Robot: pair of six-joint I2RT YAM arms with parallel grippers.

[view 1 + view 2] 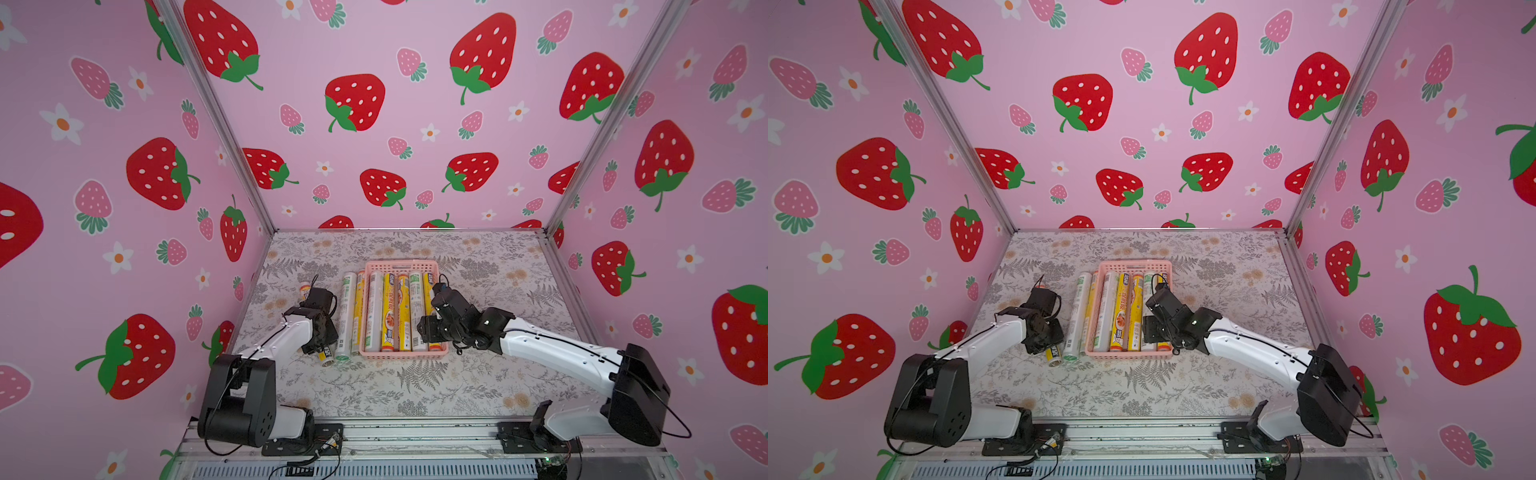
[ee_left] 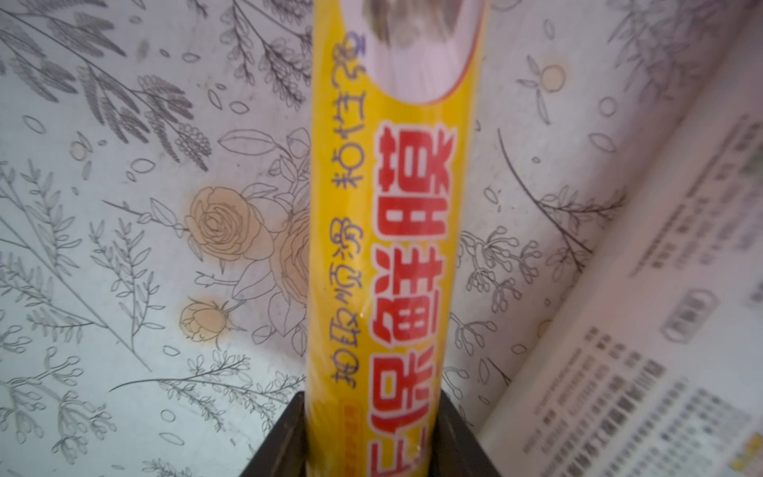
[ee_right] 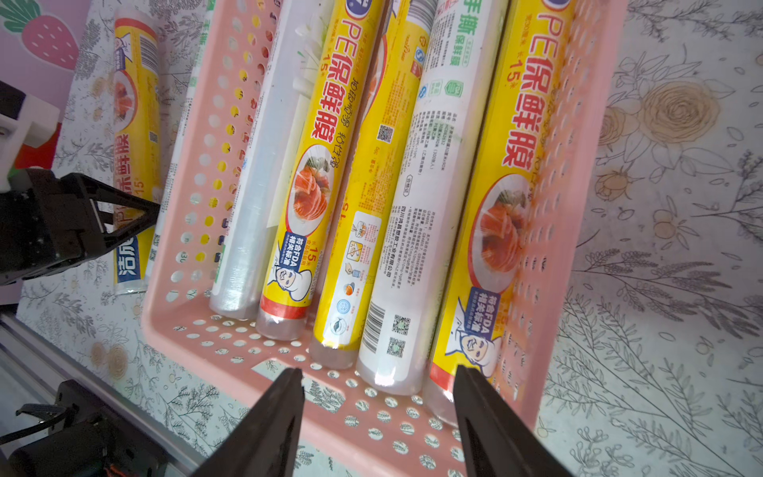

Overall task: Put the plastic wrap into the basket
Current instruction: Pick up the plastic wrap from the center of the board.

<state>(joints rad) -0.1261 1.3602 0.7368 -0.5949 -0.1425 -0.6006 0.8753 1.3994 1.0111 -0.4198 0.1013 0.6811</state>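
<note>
One yellow wrap roll [image 2: 392,247] sits pinched in left gripper [image 2: 373,413]; right gripper [image 3: 377,384] spread over basket [image 3: 578,186].

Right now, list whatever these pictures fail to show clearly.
The left fingers: hidden under the left arm in both top views, cropped by the left wrist view's edge.
The yellow roll they clamp: middle covered by that arm from above; lifted or resting, unclear.
The white roll beside it: print blurred in the left wrist view.
The basket: the right arm covers part of its rolls in both top views.
</note>
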